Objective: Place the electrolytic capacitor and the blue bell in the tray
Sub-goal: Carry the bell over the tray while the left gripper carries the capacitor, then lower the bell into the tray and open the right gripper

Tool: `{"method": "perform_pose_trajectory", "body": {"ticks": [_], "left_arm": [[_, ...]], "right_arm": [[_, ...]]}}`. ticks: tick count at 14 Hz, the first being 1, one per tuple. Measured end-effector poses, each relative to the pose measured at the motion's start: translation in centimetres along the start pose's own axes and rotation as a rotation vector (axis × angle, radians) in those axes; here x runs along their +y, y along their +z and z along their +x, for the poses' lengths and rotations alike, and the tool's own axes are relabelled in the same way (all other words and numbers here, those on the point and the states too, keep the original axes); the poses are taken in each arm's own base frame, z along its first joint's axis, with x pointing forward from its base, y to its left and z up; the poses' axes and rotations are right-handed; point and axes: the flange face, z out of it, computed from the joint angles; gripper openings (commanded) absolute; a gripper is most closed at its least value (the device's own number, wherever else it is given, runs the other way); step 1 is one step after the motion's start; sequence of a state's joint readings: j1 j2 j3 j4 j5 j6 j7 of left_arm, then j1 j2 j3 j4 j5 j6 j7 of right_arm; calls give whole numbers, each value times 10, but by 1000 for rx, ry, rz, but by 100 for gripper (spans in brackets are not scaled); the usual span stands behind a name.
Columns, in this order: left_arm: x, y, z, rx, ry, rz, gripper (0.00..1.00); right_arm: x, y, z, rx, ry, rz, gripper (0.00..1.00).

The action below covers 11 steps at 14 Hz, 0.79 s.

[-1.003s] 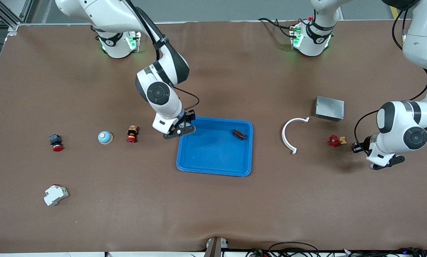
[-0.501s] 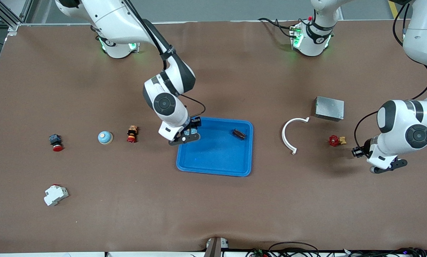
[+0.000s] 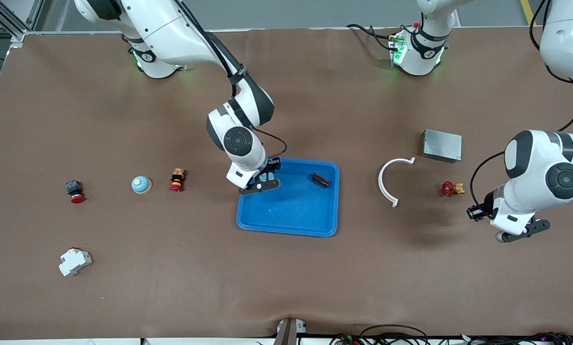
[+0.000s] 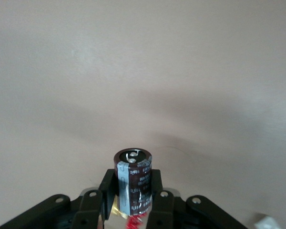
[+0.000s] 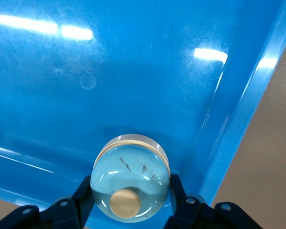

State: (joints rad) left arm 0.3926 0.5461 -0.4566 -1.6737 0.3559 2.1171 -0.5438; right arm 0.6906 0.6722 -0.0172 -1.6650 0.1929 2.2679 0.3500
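The bright blue tray [image 3: 286, 225] lies mid-table. My right gripper [image 3: 260, 186] hangs over the tray's corner toward the right arm's end. In the right wrist view this gripper [image 5: 130, 198] is shut on a light blue bell [image 5: 130, 176] with a tan knob, just above the tray floor [image 5: 133, 71]. A second blue bell [image 3: 141, 184] sits on the table. A dark capacitor [image 3: 321, 180] lies in the tray. My left gripper [image 3: 525, 231] is over bare table at the left arm's end. In the left wrist view it [image 4: 133, 202] is shut on a dark electrolytic capacitor [image 4: 133, 181].
A white curved piece [image 3: 387, 195], a grey metal box [image 3: 442, 145] and a red valve [image 3: 449, 188] lie between the tray and the left gripper. A red-and-yellow switch [image 3: 177, 179], a red push button [image 3: 75, 190] and a white breaker [image 3: 74, 261] lie toward the right arm's end.
My right gripper has carried the bell from beside the tray's rim to over the tray's corner. My left gripper has shifted with the capacitor, lower in the front view.
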Motion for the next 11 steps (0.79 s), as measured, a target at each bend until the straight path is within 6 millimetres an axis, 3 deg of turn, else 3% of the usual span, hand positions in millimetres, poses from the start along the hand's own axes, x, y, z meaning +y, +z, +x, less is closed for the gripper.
{"method": "perform_pose_trajectory", "body": {"ticks": [4,6,8,9,11], "left_arm": [[78,-39,-18,28,-101,-13,0],[115,-46,-34,31,-154,-24,0],[147,-45,-49,5,-224,-49,0],[162,-42,-57,-15,-266,-60,0],[195,-34,-78,-45,-334,-67,0]], "right_arm": [[1,7,3,-5,2,-4,18],[1,8,3,-5,2,-4,19],[2,8,3,-5,3,-5,27],[2,8,4,-5,4,-5,35],[2,8,4,-4,4,-5,71]]}}
